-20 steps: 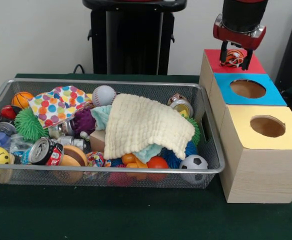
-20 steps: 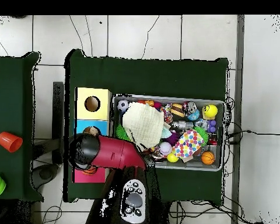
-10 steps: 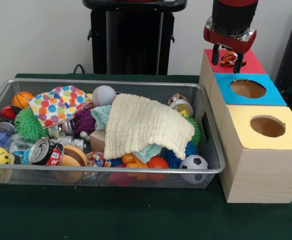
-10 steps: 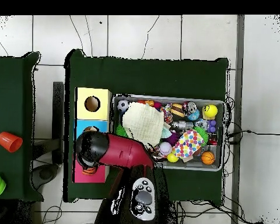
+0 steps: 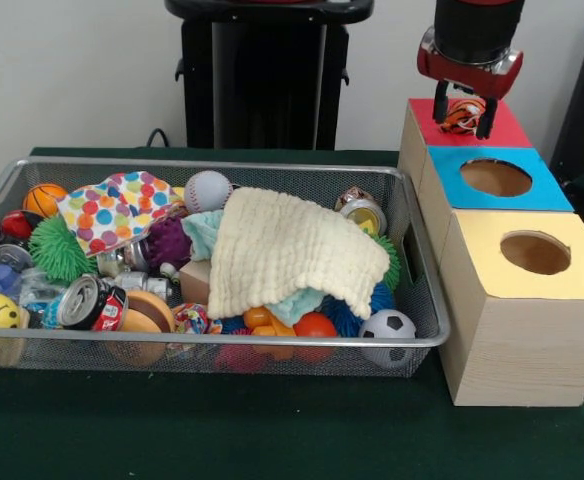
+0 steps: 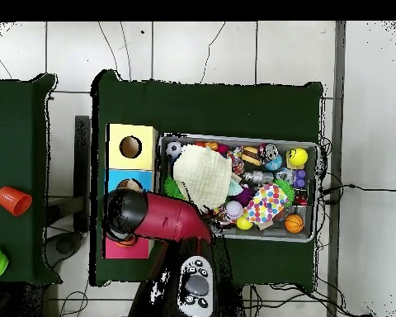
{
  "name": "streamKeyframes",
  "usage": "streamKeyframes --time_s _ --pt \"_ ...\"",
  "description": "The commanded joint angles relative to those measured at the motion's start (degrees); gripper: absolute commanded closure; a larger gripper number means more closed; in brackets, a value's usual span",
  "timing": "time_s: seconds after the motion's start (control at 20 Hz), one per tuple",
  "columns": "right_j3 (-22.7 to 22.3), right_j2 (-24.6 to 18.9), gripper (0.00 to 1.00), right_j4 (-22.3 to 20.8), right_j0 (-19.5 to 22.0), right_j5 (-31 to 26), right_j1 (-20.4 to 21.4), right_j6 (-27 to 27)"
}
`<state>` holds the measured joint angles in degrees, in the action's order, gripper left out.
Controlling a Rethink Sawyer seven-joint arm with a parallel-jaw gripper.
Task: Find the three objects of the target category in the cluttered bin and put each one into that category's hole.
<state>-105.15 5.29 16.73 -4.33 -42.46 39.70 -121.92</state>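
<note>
The pincer [image 5: 463,103] hangs over the red box [image 5: 507,130], its two fingers spread, and an orange-and-white striped toy [image 5: 461,113] sits between them, right at the box top. Whether the fingers touch the toy, I cannot tell. Next along stand the blue box [image 5: 547,190] and the yellow box [image 5: 572,272]. Beside them, the wire bin [image 5: 272,168] brims with balls, cans and a cream cloth [image 5: 292,255] draped on top.
</note>
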Motion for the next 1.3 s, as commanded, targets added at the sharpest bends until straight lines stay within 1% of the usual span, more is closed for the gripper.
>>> streamKeyframes --time_s 0.05,0.2,0.3,0.35,0.4,0.55,0.7,0.9,1.0,1.2,1.3 --pt "-3.45 -3.14 0.0 1.39 -2.33 -5.92 1.02 -10.63" --pt "-4.04 -1.16 0.0 0.71 -5.3 -9.06 1.86 -13.9" --pt "-3.74 0.24 0.0 -0.14 -6.58 -11.64 1.81 -14.94" --pt "-3.7 0.76 0.0 -0.21 -6.51 -11.77 1.08 -14.88" --pt "-4.67 0.9 0.0 0.11 -6.74 -10.65 0.66 -14.59" --pt "-5.45 0.97 0.0 1.09 -6.72 -8.58 -1.39 -13.9" --pt "-6.93 0.06 0.0 2.01 -6.21 -4.74 -3.26 -12.22" --pt "-7.53 -0.48 0.0 2.18 -5.67 -0.64 -5.69 -11.04" --pt "-8.35 -1.02 0.0 2.78 -5.28 1.63 -6.22 -10.53" --pt "-8.73 -1.2 0.0 3.21 -4.82 3.3 -6.97 -9.63" --pt "-9.83 -2.33 0.0 4.01 -4.35 7.35 -8.8 -8.95"
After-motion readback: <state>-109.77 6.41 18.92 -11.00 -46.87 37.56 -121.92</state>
